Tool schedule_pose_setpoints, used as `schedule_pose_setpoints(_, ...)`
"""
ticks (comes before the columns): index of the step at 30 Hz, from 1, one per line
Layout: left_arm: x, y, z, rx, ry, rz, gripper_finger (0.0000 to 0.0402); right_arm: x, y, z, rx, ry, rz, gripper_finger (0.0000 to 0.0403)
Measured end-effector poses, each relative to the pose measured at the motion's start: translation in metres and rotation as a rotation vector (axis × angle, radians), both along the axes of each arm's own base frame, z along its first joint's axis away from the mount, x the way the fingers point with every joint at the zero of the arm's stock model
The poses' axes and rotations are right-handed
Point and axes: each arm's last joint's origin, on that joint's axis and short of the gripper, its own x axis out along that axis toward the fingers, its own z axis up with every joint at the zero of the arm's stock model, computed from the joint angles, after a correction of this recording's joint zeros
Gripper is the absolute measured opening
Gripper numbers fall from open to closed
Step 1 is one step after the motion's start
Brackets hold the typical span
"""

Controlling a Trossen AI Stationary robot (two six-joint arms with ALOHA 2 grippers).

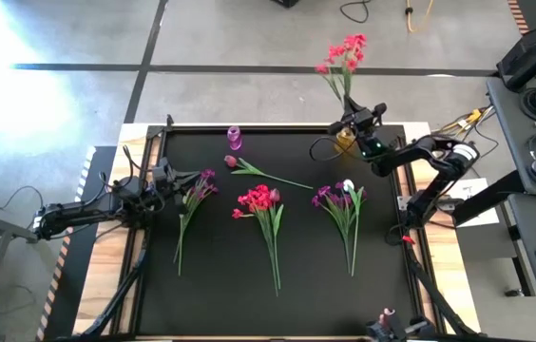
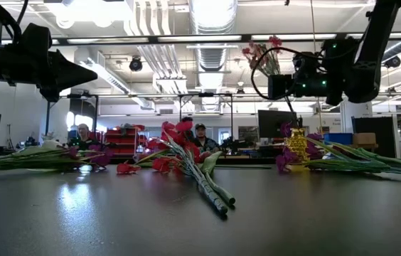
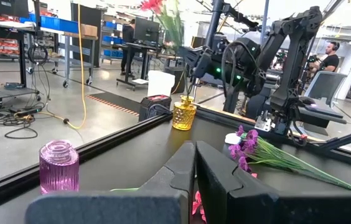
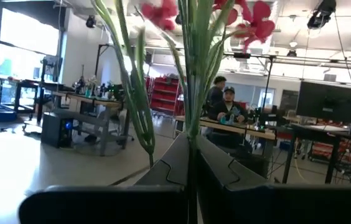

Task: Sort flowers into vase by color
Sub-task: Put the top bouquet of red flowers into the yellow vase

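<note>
My right gripper (image 1: 347, 123) is at the table's far right, above the yellow vase (image 1: 345, 143), and is shut on a red flower bunch (image 1: 344, 52) that stands upright. My left gripper (image 1: 175, 178) hovers shut above the table's left side, next to a purple bunch (image 1: 197, 193) lying flat. A single flower (image 1: 249, 169), a red bunch (image 1: 260, 201) and a purple-and-white bunch (image 1: 344, 201) also lie flat on the black mat. The small purple vase (image 1: 235, 138) stands near the far edge. My right gripper pinches the red bunch's green stems (image 4: 191, 127) between its two fingers, which lie level and across them. The blooms (image 4: 250, 18) stand upright above the fingers. Below them, the stems' lower end (image 3: 191, 93) reaches down to the yellow vase's mouth (image 3: 185, 101).
The table's raised far edge (image 3: 101, 146) runs just behind both vases. Free mat lies along the near side (image 1: 220, 294). People (image 2: 199, 135) sit at desks in the room beyond, away from the table.
</note>
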Motion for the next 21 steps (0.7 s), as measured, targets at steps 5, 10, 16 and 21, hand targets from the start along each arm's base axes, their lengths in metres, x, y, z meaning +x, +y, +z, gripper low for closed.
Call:
schedule_pose_setpoints(5,0.0,0.0,0.0,0.0,0.0,0.0,0.0,-0.012,0.013,-0.006,0.028,0.013,0.003,0.0009)
schedule_pose_setpoints(10,0.0,0.0,0.0,0.0,0.0,0.0,0.0,-0.026,0.026,-0.011,0.076,-0.035,0.003,0.0025)
schedule_pose_setpoints(16,0.0,0.0,0.0,0.0,0.001,0.0,0.0,-0.04,0.04,-0.015,0.114,-0.075,0.014,0.0075)
schedule_pose_setpoints(21,0.0,0.0,0.0,0.0,0.0,0.0,0.0,-0.043,0.044,-0.011,0.155,-0.097,0.025,0.011)
